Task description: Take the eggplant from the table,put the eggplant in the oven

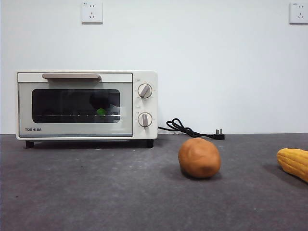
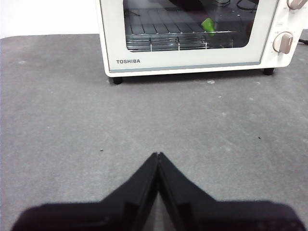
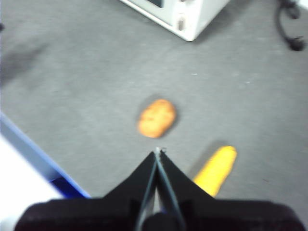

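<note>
My left gripper (image 2: 158,155) hangs above the bare tabletop (image 2: 72,125) in front of the oven (image 2: 192,57), its fingers pressed together with nothing between them; my right gripper (image 3: 157,152) hangs over the other side, fingers likewise closed and empty, with the potato (image 3: 156,118) just beyond the tips and the corn cob (image 3: 216,168) off to one side.

The eggplant (image 1: 101,103) is no longer out on the tabletop; through the glass of the oven door (image 1: 74,132) I see a dark rounded mass with a bright green tip resting on the wire rack (image 2: 183,41); the window is dim and reflective, so I take that shape for the eggplant mostly from the green stem end. The door looks shut, its bar handle (image 1: 71,76) flush at the top.

From the front, the potato sits near the middle of the tabletop, well apart from the oven; the corn lies at the far edge; the black power cord (image 1: 190,129) lies loose behind, its plug on the surface.

I judge the task essentially done: the eggplant is inside, the door is closed, both grippers are clear of everything; nothing obvious remains to be done.
</note>
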You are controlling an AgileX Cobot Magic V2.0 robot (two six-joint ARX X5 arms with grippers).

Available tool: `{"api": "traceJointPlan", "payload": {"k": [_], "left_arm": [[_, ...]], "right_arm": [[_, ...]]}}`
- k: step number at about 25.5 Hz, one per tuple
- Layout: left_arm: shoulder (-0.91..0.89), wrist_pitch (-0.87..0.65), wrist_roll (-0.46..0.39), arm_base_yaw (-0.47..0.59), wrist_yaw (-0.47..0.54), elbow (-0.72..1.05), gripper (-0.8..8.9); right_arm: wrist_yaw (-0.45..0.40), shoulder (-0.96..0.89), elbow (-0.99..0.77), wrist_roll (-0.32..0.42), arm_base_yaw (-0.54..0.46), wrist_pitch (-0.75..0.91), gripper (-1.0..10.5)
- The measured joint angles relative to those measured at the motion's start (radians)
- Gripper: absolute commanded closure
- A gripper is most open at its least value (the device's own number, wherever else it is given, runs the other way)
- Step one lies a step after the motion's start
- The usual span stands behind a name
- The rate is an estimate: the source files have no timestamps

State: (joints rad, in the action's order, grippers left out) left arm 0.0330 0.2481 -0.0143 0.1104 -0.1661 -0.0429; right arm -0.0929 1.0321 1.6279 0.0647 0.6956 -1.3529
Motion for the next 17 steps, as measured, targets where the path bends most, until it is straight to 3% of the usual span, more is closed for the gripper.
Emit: {"api": "traceJointPlan", "payload": {"k": [5, 9, 12, 17], "left_arm": [[0.0, 0.0, 0.0, 0.0, 0.0, 0.0, 8.17], [0.0, 0.0, 0.0, 0.0, 0.0, 0.0, 8.17], [0.0, 0.0, 0.0, 0.0, 0.0, 0.0, 8.17], [0.0, 0.0, 0.0, 0.0, 0.0, 0.0, 8.18]], "right_arm": [[-0.037, -0.048, -0.002, 0.002, -0.068, 0.004, 9.5], [0.009, -0.167, -0.005, -0.029, -0.316, 0.166, 9.5], [-0.01, -0.264, -0.005, -0.042, -0.503, 0.227, 9.5], [-0.023, -0.331, -0.009, 0.027, -0.623, 0.272, 9.5]]}}
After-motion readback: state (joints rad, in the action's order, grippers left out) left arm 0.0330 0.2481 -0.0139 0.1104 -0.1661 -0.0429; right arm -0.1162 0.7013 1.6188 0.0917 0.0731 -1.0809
